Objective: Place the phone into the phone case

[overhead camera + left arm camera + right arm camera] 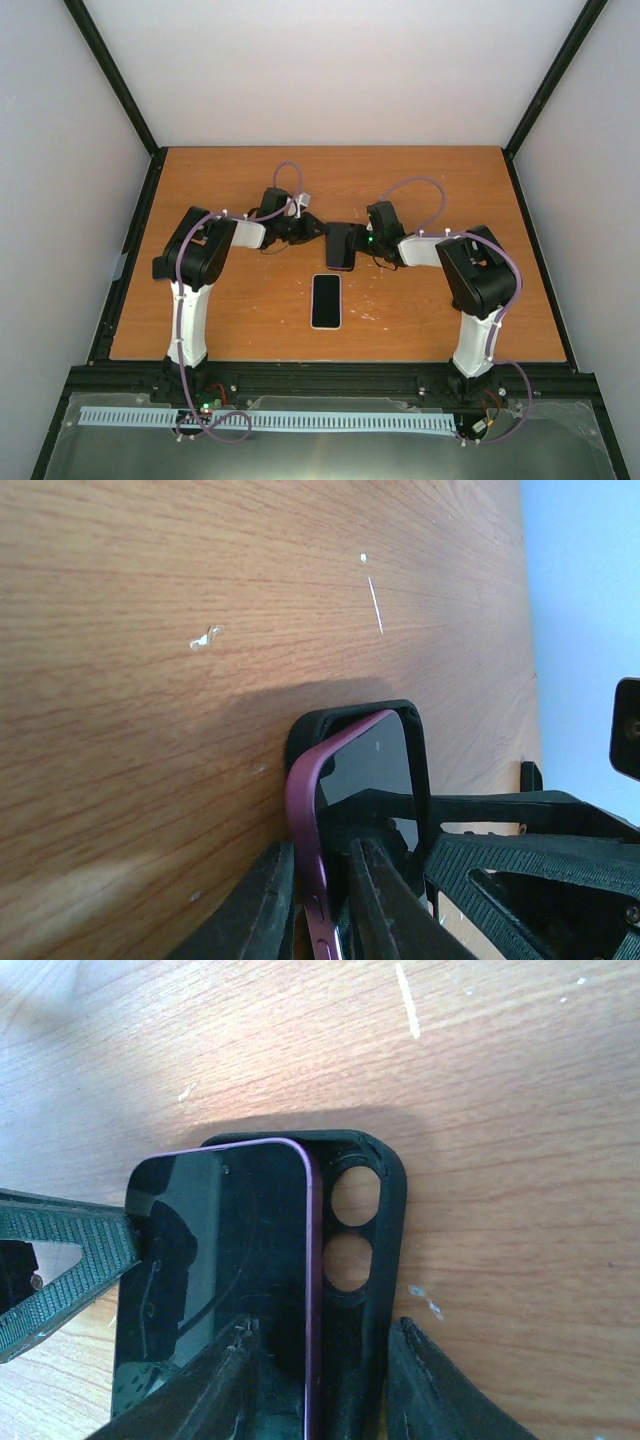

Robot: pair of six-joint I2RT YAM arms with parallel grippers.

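Observation:
A phone with a purple rim lies partly over a black phone case at the table's middle. In the right wrist view the phone sits shifted off the case, and the case's two camera holes are uncovered. In the left wrist view the phone's purple edge stands tilted up from the case. My left gripper is shut on that purple edge. My right gripper is closing across the case's side wall and the phone's edge.
A second phone with a dark screen and a pale rim lies flat on the wooden table, just in front of the grippers. Black frame rails run along the table's sides. Small white specks mark the wood.

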